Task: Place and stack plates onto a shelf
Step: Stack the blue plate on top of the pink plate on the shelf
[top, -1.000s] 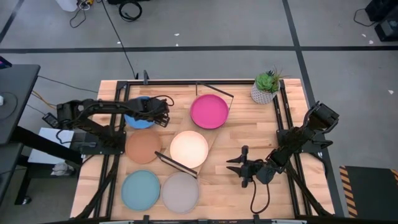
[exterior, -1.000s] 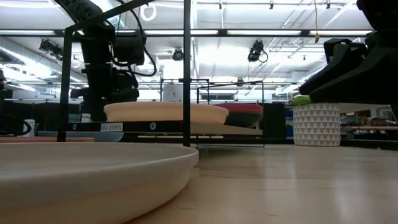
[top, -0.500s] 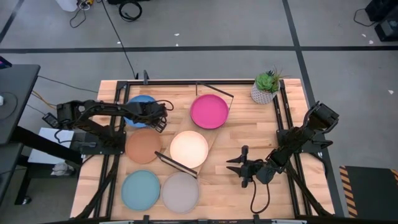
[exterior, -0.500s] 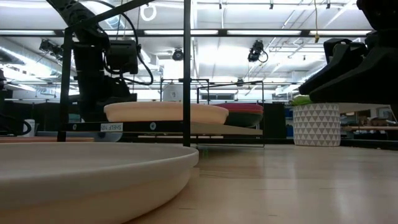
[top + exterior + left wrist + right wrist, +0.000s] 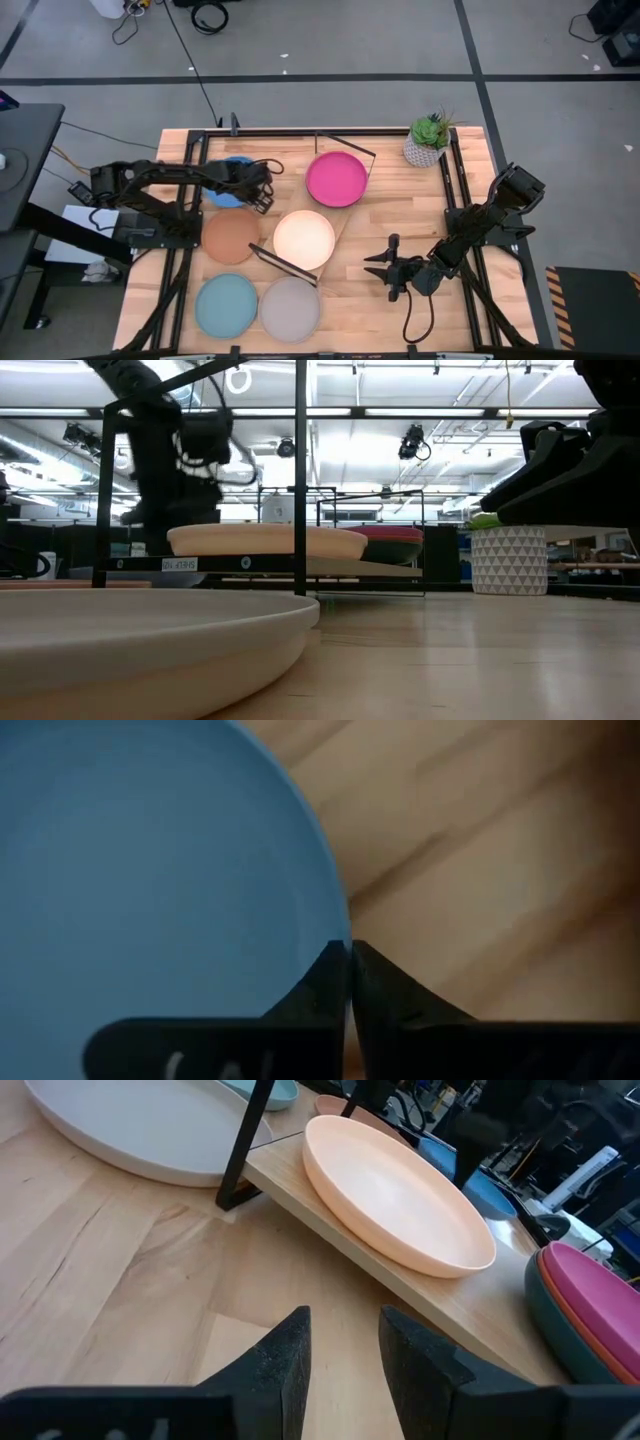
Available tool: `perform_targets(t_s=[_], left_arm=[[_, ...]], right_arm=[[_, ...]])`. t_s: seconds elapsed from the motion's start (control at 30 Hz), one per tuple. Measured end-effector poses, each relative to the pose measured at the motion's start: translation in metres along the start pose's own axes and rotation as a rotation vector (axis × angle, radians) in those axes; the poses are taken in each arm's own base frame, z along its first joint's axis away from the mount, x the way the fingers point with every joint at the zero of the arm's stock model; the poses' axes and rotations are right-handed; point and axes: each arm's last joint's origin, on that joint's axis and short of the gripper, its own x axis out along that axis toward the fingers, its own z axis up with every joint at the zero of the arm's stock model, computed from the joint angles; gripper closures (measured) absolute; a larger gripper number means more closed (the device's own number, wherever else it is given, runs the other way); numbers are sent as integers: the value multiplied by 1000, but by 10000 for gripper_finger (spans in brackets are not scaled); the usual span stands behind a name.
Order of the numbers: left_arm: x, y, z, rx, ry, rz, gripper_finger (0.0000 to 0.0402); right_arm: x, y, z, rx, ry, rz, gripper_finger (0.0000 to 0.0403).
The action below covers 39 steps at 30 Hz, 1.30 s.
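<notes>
From above, the left claw [image 5: 262,187] has moved only slightly at the blue plate's rim, covering no more than a second ago. Low view: its arm has shifted. Left wrist: fingertips [image 5: 335,965] pinch that plate's rim. The right claw [image 5: 385,268] waits, slightly spread, near the shelf [image 5: 420,1295].

The left gripper [image 5: 262,190] sits right over the blue plate [image 5: 226,166], with the terracotta plate [image 5: 231,235] just below its jaws. Pink plate [image 5: 337,179] and cream plate [image 5: 303,240] are on the shelf [image 5: 345,222] off to the side, and the right gripper [image 5: 381,268] hangs well apart from all of it.
</notes>
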Motion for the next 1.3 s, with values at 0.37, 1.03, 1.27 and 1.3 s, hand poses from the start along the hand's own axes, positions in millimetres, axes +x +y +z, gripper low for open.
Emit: perform_targets(t_s=[0.37, 1.03, 1.27, 1.3], left_arm=[[-91, -40, 55, 56, -142, -209, 391], [-115, -188, 80, 724, -190, -296, 391], [-91, -211, 97, 941, -183, -221, 391], [-86, -210, 100, 955, -175, -214, 391]], right_arm=[[0, 0, 0, 2, 2, 0, 277], [0, 0, -1, -4, 4, -6, 277], [0, 0, -1, 4, 9, -7, 277], [-1, 0, -1, 7, 10, -5, 277]])
